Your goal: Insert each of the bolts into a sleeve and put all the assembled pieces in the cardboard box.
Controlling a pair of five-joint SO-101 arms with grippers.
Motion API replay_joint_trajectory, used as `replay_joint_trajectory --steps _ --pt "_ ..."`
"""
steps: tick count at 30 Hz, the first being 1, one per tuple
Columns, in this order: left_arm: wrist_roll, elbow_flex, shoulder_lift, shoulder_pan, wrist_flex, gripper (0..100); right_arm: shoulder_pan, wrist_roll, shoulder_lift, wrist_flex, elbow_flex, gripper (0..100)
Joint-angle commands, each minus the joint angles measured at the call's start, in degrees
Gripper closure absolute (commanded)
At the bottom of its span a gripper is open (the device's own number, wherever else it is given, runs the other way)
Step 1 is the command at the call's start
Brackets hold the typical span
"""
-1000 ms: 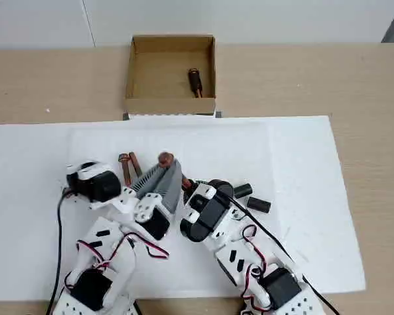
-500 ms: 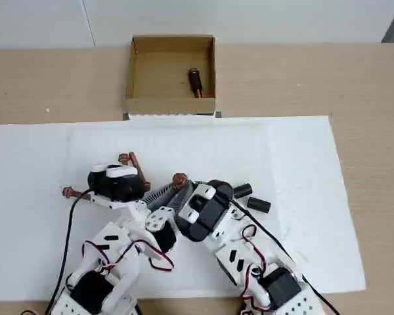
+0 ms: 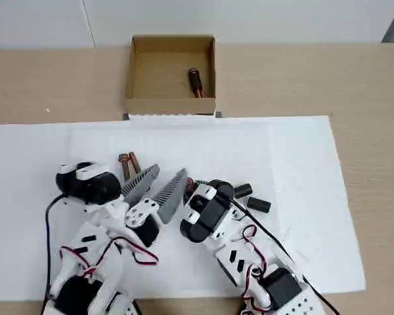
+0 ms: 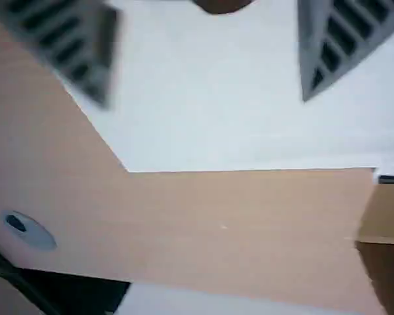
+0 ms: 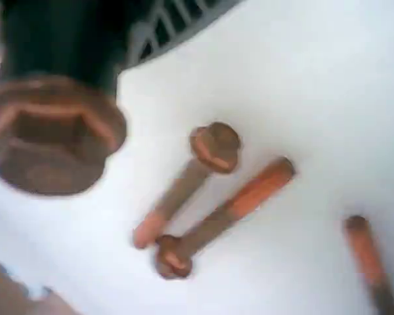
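Robotics lab bench: plain wooden table [image 3: 354, 79], white paper sheet [image 3: 295, 151], exposed red-black servo wiring [image 3: 249, 231], bare white wall [image 3: 262, 20].

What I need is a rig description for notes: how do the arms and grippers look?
The left arm and right arm are white with black motors and red and black wires. The left gripper has grey, slotted, tapering fingers.

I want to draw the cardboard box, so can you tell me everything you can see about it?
The cardboard box is brown, shallow, nearly square and open on top. It sits flat on the wooden table, against the far edge of the white sheet. Inside, near the right wall, lies one dark sleeve with a copper-coloured bolt in it.
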Motion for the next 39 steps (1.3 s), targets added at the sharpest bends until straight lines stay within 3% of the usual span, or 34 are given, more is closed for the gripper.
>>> replay_joint_trajectory --steps 1,8,15,19,24,33,39 --pt "-0.53 -3.38 -0.26 -4.22 2.99 100 3.38 0.0 -0.57 -1.27 -3.78 99.5" --pt "-7.74 -0.31 -0.26 -14.59 8.97 100 12.97 -10.37 0.13 -0.31 -3.87 99.5" --pt "-17.14 10.59 -0.26 -22.77 10.55 100 17.27 -18.55 0.22 10.77 -7.47 99.5" --pt "-18.37 12.09 -0.26 -24.62 10.81 100 17.36 -21.1 3.82 17.63 -14.86 99.5" --pt "-18.29 12.97 -0.26 -24.35 10.55 100 17.36 -24.35 20.97 19.38 -29.36 99.5" --pt "-18.55 15.96 -0.35 -24.53 10.46 99 17.36 -23.56 55.08 11.12 -54.42 99.5" --pt "-18.55 15.96 -0.35 -24.53 10.46 99 17.36 -11.87 74.68 5.67 -70.42 99.5"
